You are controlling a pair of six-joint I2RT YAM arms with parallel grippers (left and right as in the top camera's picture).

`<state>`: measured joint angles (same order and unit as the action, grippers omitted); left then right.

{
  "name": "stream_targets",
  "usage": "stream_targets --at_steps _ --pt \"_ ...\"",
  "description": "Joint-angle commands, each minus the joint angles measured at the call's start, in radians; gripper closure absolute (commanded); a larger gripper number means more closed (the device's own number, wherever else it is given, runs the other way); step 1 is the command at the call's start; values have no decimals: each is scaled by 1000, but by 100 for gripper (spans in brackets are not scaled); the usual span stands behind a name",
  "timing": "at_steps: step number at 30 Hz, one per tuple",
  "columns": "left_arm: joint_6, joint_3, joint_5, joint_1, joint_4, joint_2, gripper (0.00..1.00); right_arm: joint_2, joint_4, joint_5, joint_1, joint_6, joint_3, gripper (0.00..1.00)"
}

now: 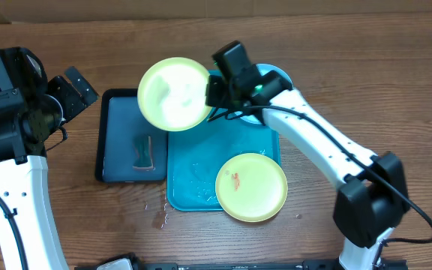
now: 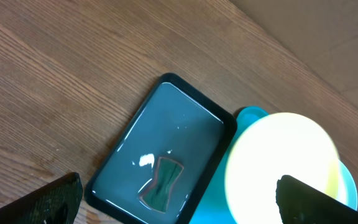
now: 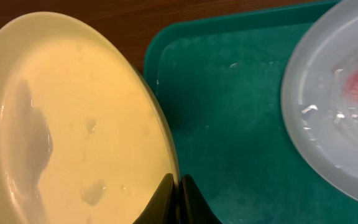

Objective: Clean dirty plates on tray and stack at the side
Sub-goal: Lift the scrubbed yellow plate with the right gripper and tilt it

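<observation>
**A:** Where's the lifted plate?
**B:** The right gripper (image 1: 210, 94) has its jaws pinched on the yellow plate (image 1: 175, 94) at the rim. The plate is face up, above where the dark tray (image 1: 118, 135) meets the tray (image 1: 190, 180).
**A:** How does the tray lie?
**B:** Its long axis runs near to far on the desk (image 1: 351, 60). The smeared plate (image 1: 251, 187) overhangs its near right corner.
**A:** And the left gripper (image 1: 72, 94)?
**B:** Jaws wide, empty.

surface: brown wood-grain table (image 1: 366, 82) | far edge: paler tan panel (image 1: 201, 7) | light: bright, from above
</observation>
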<state>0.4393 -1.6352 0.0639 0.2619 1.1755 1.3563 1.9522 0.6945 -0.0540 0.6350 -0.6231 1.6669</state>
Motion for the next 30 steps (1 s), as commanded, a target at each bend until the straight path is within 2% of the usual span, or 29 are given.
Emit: stream_targets --at_steps 1,19,26,30 --pt "10 -6 7 0 -1 7 0 10 -58 25 32 6 24 96" --pt "10 -6 7 0 -1 7 0 123 -314 222 171 34 24 96" --pt "10 -6 7 0 -1 7 0 145 -375 359 201 199 23 96" --pt "10 -5 7 0 -1 7 0 145 -464 406 212 366 23 96"
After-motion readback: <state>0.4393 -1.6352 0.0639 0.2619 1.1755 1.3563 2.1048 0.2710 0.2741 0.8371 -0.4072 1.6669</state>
